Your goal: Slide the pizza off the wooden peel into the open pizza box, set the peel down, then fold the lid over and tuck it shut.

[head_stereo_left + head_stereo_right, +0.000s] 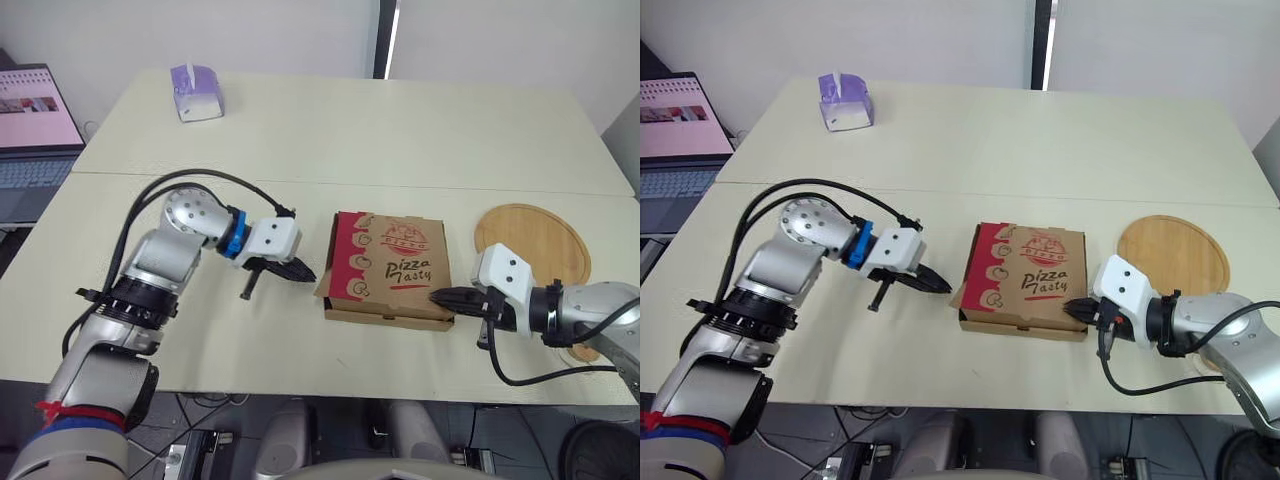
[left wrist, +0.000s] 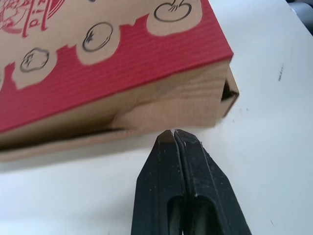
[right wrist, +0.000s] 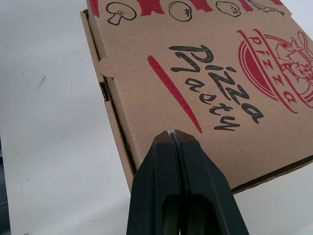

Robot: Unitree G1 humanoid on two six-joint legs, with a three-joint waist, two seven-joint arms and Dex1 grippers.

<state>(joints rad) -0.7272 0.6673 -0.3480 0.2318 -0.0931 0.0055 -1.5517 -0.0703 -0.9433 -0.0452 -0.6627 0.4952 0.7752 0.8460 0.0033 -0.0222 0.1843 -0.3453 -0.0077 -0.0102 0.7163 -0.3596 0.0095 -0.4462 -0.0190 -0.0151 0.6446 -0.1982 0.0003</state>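
Observation:
The brown and red pizza box (image 1: 390, 265) lies on the table with its lid down; the pizza is hidden. The round wooden peel (image 1: 535, 243) rests flat on the table to the box's right. My left gripper (image 1: 306, 273) is shut, its tip just beside the box's left side flap (image 2: 161, 107), a small gap apart. My right gripper (image 1: 437, 296) is shut too, its tip (image 3: 171, 133) over the box's front right corner; contact cannot be told.
A purple tissue box (image 1: 196, 92) stands at the table's far left. A laptop (image 1: 35, 125) sits on a surface past the left edge. The table's front edge runs close below both arms.

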